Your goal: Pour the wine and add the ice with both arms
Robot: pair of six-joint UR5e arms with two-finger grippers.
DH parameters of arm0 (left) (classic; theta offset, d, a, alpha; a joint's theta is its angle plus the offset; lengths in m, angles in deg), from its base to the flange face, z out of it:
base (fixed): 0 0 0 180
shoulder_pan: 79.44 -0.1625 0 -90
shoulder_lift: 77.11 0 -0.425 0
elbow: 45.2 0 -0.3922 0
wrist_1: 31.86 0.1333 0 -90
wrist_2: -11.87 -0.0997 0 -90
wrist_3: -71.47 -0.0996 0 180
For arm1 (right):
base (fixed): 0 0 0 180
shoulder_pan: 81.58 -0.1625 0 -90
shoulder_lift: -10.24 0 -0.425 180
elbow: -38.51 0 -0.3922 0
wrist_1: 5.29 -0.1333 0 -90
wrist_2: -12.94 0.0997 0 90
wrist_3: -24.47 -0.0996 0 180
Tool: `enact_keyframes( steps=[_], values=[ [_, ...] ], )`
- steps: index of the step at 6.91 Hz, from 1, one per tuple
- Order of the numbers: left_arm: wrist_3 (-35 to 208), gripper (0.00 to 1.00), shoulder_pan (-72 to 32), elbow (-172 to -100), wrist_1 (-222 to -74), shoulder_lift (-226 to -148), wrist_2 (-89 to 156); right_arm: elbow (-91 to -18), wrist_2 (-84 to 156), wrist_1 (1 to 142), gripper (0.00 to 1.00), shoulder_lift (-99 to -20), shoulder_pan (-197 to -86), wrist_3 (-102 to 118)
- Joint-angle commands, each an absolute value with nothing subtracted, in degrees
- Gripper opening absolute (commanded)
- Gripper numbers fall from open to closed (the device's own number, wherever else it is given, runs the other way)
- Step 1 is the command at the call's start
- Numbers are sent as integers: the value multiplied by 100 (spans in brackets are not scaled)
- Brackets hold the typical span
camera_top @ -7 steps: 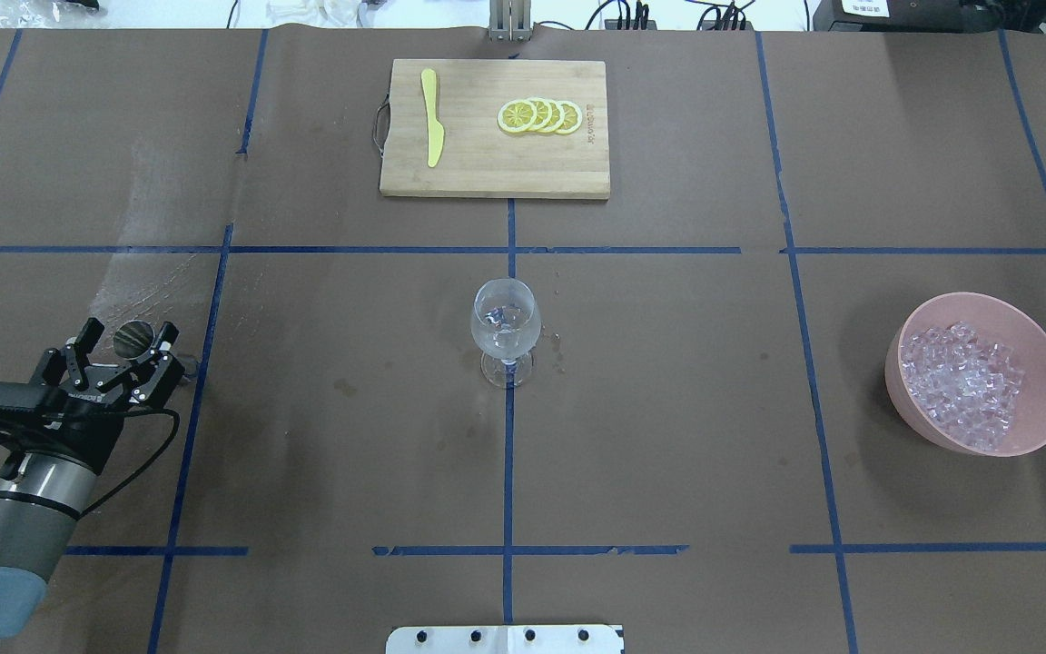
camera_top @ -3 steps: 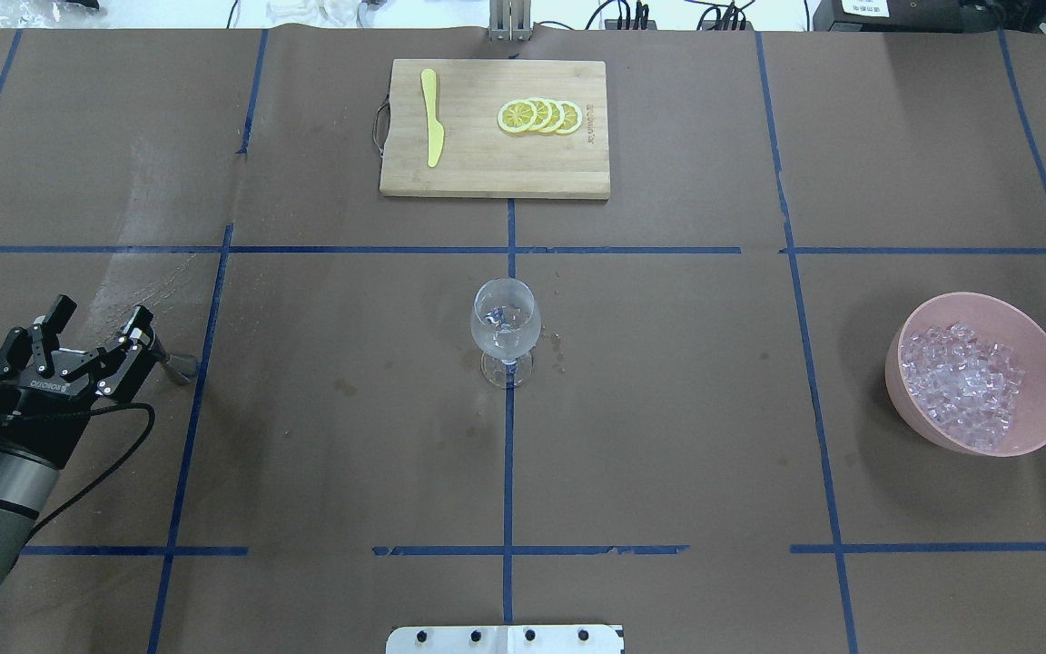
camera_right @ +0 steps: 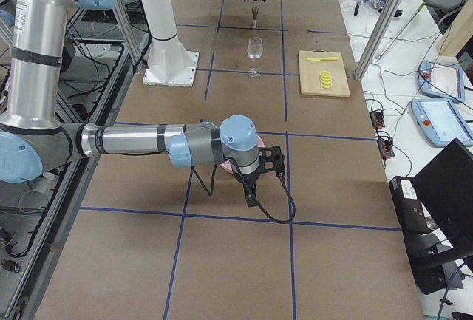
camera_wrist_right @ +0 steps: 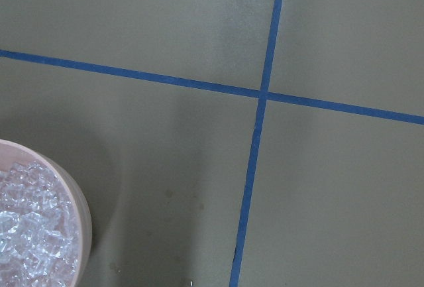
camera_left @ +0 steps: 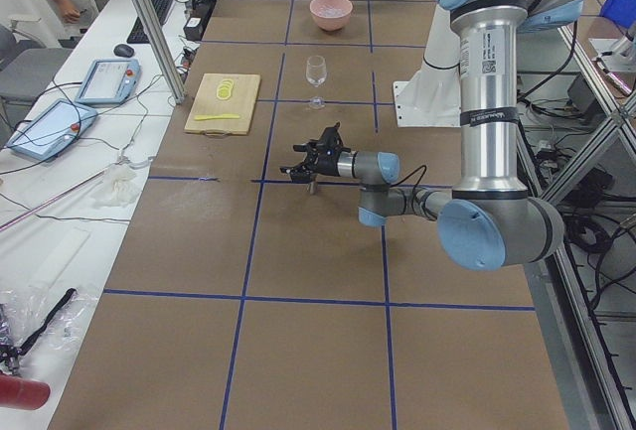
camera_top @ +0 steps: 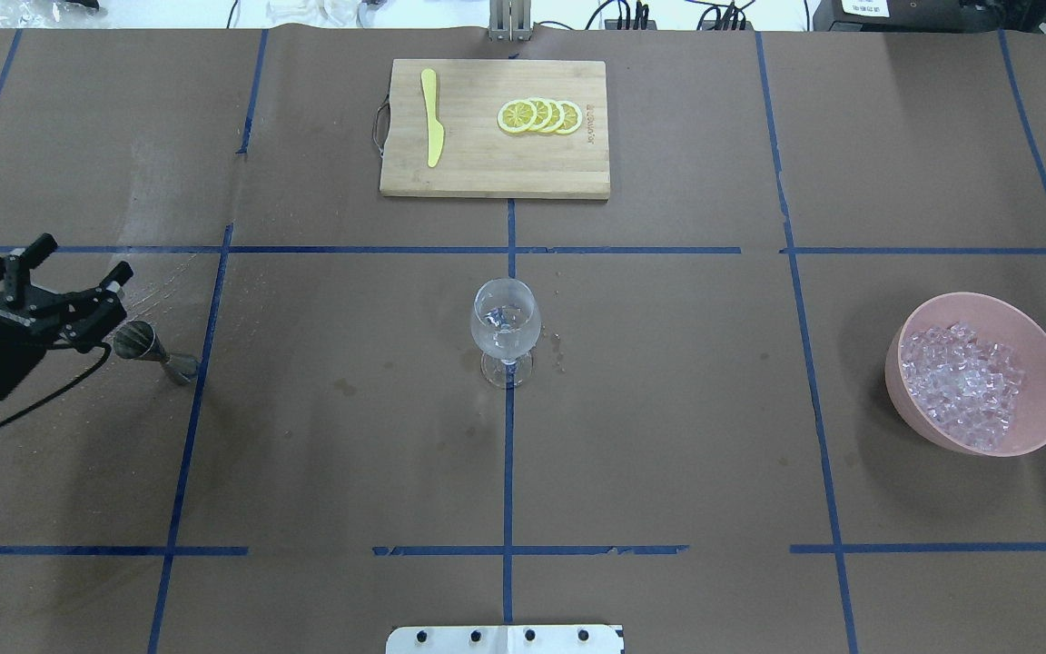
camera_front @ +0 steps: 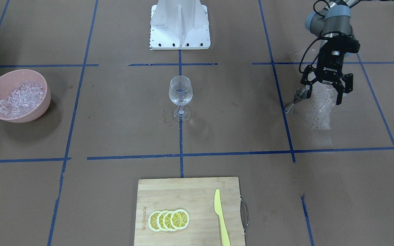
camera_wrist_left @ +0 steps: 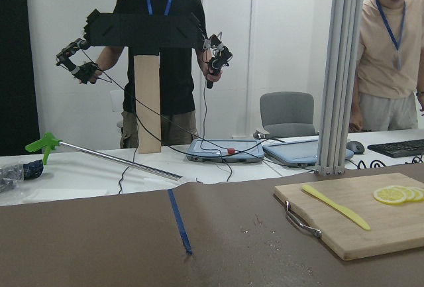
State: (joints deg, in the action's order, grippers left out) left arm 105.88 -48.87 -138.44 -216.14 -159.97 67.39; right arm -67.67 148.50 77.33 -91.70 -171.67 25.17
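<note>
The wine glass [camera_top: 506, 327] stands at the table's middle with a little clear wine [camera_front: 180, 98] in its bowl. The ice [camera_top: 963, 386] is heaped in a pink bowl [camera_top: 1043, 338] at the right; both also show in the right wrist view: the ice [camera_wrist_right: 26, 234] and the bowl [camera_wrist_right: 78, 202]. My left gripper [camera_top: 87, 254] is open and empty, hanging left of a small metal jigger [camera_top: 155, 352] that stands alone on the table. My right arm [camera_right: 222, 143] hovers to the right of the pink bowl. It shows only in the exterior right view, with its gripper open.
A wooden cutting board [camera_top: 487, 173] at the far middle carries a yellow knife [camera_top: 433, 118] and lemon slices [camera_top: 541, 116]. A whitish smear [camera_front: 320, 106] lies under the left gripper. The white base block [camera_front: 180, 24] stands at the robot's side.
My left gripper, which stood open around the jigger, has drawn back to the left and farther from the robot. The jigger stays standing on the table. Glass and bowl are unmoved.
</note>
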Motion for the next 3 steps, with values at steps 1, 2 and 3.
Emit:
enact_keyframes(
  steps=[1, 2, 3],
  values=[
    [9945, 99, -2961, -13845, -20481, -15990, 9253, -6766, 14856, 7732, 100, -9163, -17167, 2517],
    [9220, 99, -2151, -14080, -19473, -16077, 9968, -6766, 14856, 7732, 100, -9163, -17167, 2526],
    [8482, 99, -1456, -14352, -18367, -16183, 10541, -6766, 14856, 7724, 100, -9163, -17167, 2535]
  ],
)
